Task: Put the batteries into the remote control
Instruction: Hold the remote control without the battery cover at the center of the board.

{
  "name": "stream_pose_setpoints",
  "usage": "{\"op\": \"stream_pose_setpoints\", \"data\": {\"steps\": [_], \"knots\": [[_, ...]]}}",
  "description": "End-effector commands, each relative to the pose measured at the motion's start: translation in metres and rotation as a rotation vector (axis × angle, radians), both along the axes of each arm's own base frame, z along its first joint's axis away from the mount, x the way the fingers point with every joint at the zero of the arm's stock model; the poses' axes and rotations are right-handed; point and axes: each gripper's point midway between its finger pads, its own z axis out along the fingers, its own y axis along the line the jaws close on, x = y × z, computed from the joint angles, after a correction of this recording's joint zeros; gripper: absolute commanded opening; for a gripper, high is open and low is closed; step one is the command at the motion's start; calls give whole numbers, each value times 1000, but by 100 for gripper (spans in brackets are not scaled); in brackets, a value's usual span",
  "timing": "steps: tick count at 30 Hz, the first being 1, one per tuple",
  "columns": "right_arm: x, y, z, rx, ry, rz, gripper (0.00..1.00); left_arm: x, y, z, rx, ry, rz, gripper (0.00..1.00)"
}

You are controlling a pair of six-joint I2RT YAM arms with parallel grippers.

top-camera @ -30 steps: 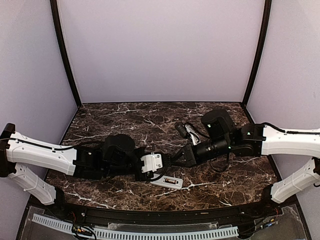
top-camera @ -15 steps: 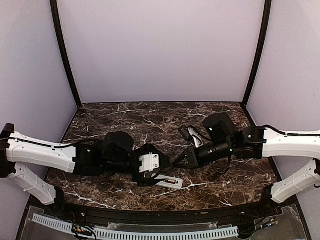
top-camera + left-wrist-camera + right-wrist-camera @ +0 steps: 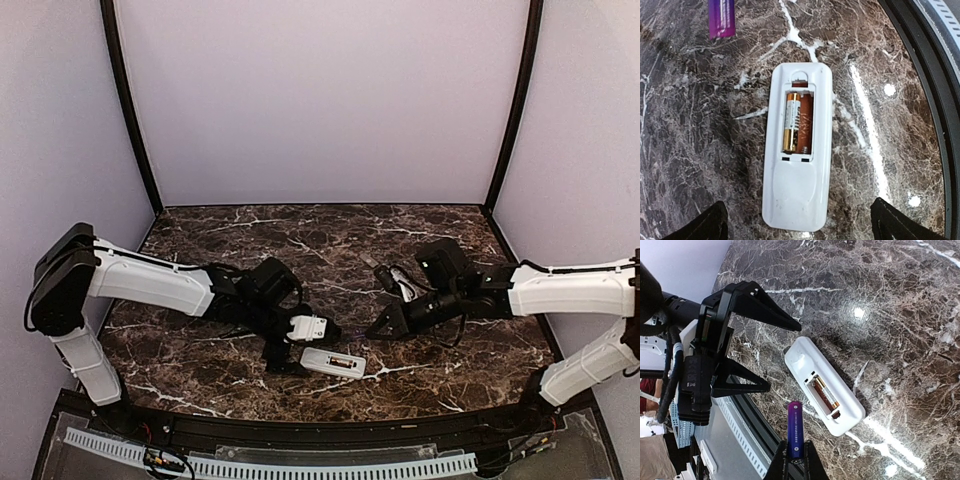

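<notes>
left gripper (image 3: 784,357) has just sprung wide open and come down low, holding nothing. remote control (image 3: 795,195) now lies free on the table (image 3: 690,125), back up, near the front edge, with one battery (image 3: 791,122) seated in its bay. right gripper (image 3: 794,456) is still clenched on the purple battery (image 3: 794,430), just beside the remote. Second slot looks empty, so that insert goes in braced by left gripper.

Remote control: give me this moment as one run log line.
remote control: back up, bay open, battery inside | left gripper: open, over remote | right gripper: shut on purple cylinder
</notes>
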Motion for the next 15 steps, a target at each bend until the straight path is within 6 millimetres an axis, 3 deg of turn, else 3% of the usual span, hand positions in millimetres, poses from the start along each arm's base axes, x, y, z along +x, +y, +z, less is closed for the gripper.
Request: {"op": "stream_pose_setpoints", "data": {"steps": [1,15], "knots": [[-4,6,-5,66,-3,67,0,1,-3,-12,17,5,-38,99],[-11,6,-25,45,42,105,0,-1,13,-27,29,-3,26,86]]}}
